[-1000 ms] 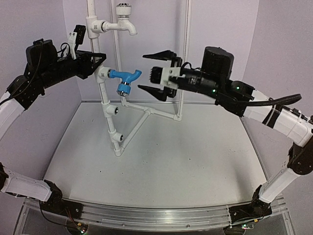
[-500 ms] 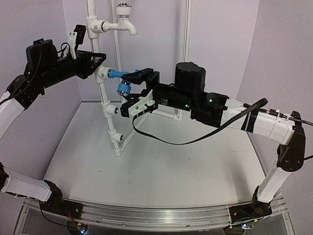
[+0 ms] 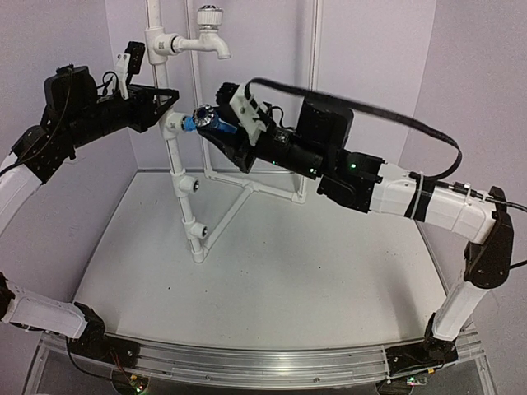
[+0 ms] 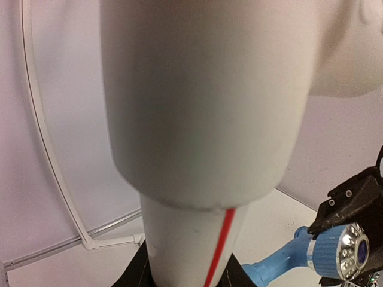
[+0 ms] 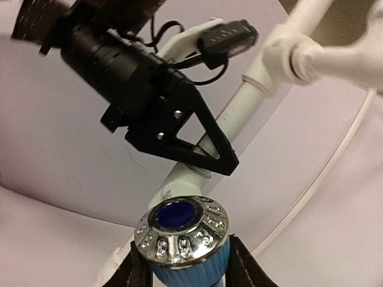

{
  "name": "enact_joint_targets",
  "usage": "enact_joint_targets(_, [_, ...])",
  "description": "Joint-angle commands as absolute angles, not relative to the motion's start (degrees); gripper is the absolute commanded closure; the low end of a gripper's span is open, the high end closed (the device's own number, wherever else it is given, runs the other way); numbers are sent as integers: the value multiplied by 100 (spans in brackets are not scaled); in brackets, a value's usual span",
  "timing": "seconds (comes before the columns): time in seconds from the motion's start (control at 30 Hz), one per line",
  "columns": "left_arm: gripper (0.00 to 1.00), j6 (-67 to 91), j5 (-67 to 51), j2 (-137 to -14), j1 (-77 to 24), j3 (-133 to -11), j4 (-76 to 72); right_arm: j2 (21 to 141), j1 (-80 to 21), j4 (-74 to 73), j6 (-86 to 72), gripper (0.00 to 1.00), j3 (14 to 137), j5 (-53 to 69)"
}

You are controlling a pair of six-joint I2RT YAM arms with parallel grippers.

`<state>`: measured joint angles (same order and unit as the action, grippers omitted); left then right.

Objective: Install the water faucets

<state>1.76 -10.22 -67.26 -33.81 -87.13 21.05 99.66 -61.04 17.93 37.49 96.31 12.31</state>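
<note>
The blue faucet (image 3: 194, 123) sticks out of a side socket of the white pipe frame (image 3: 184, 200). My right gripper (image 3: 216, 123) is shut on its ribbed knob. In the right wrist view the silver-capped blue knob (image 5: 182, 236) sits between the two fingers (image 5: 135, 270), which press on its sides. The white faucet (image 3: 209, 33) is mounted high on the frame, spout down. My left gripper (image 3: 167, 105) is shut on the frame's upright pipe (image 4: 197, 119), just left of the blue faucet (image 4: 335, 257).
The frame's slanted legs (image 3: 247, 191) spread over the white table (image 3: 313, 271) behind the upright. Purple walls (image 3: 469, 74) close in the back and sides. The right arm (image 3: 395, 189) reaches across the middle, its black cable (image 3: 370, 95) arching above it.
My right gripper swung in from the right, twisted round and shut on the blue faucet's knob. The knob, which hung down, now points up and sideways. The left arm has not moved.
</note>
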Motion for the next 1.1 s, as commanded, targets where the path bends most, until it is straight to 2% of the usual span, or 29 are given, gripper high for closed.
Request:
enact_joint_targets(0.0, [100,958,-1426,-6899,-3481,-8508,3623,9872,-5836,1968,-1188,100,9981,1036])
enact_joint_targets(0.17, [100,964,-1451,-6900,-3476,-8525,3630,10033,-5140,2170,-5921,100,10032,1762])
enact_joint_targets(0.2, [100,968,-1429,-6894,-3480,-8524,3628,10072,-4982,2436,-6741,95,9959,1977])
enact_joint_targets(0.23, [100,974,-1401,-6883,-3480,-8518,3630,10092,-4841,2765,-7390,86,9865,2125])
enact_joint_targets(0.33, [100,983,-1390,-6863,-3480,-8493,3635,10009,-4635,3352,-7564,52,9658,2375])
enact_joint_targets(0.43, [100,984,-1394,-6846,-3481,-8474,3634,9562,-4609,3386,-5808,32,9254,2269])
enact_joint_targets(0.5, [100,984,-1386,-6814,-3481,-8464,3634,9198,-4613,3341,-3605,26,8827,2391])
enact_joint_targets(0.57, [100,978,-1397,-6807,-3480,-8468,3639,8875,-4619,3018,-1562,26,8517,2721])
enact_joint_targets(0.63, [100,980,-1429,-6820,-3480,-8483,3644,8695,-4666,2293,1236,29,8425,3167])
enact_joint_targets(0.7, [100,984,-1447,-6837,-3480,-8488,3651,8641,-4773,1600,3264,26,8444,3077])
enact_joint_targets(0.93, [100,976,-1411,-6899,-3481,-8512,3665,8680,-5280,1376,7126,12,8431,3232])
enact_joint_targets(1.07, [100,984,-1424,-6910,-3484,-8534,3665,9034,-5657,1172,9207,8,8696,2689])
